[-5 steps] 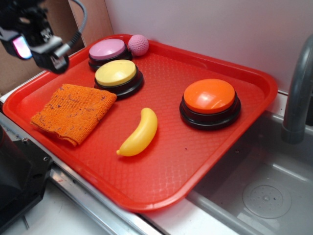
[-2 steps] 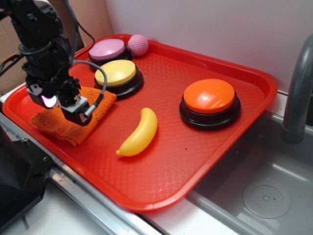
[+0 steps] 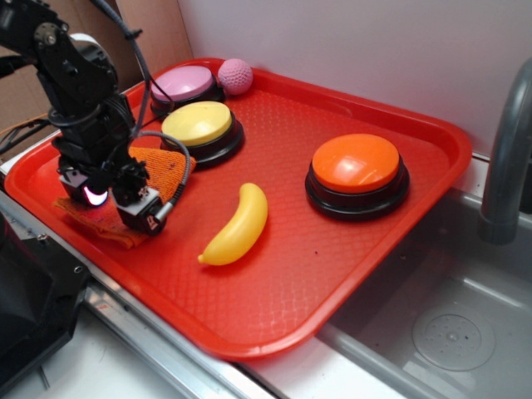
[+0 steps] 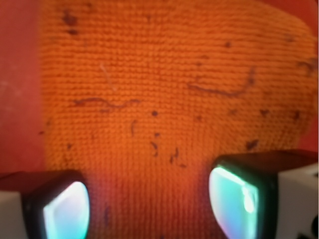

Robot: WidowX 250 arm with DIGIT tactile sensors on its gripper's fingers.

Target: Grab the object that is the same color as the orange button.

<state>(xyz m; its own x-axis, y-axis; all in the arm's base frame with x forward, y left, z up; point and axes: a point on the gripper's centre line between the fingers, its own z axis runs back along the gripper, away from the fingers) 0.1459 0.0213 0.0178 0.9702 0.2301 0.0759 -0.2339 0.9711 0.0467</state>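
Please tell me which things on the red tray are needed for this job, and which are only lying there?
Needed:
- orange cloth, the thing to grab
- orange button, the colour reference
- gripper, open above the cloth

Only lying there:
- yellow banana
- yellow button
- pink button
- pink ball

A red plastic tray (image 3: 274, 307) with a waffle-textured floor takes up most of the exterior view. Behind the tray rises a plain white wall (image 3: 357, 50), evenly lit. To the left of the wall, past the tray's far corner, stands a brown board (image 3: 154, 29). To the right of the tray lies a grey metal sink (image 3: 432, 324) with a round drain (image 3: 453, 337), and a grey faucet pipe (image 3: 507, 158) stands beside the tray's right edge.
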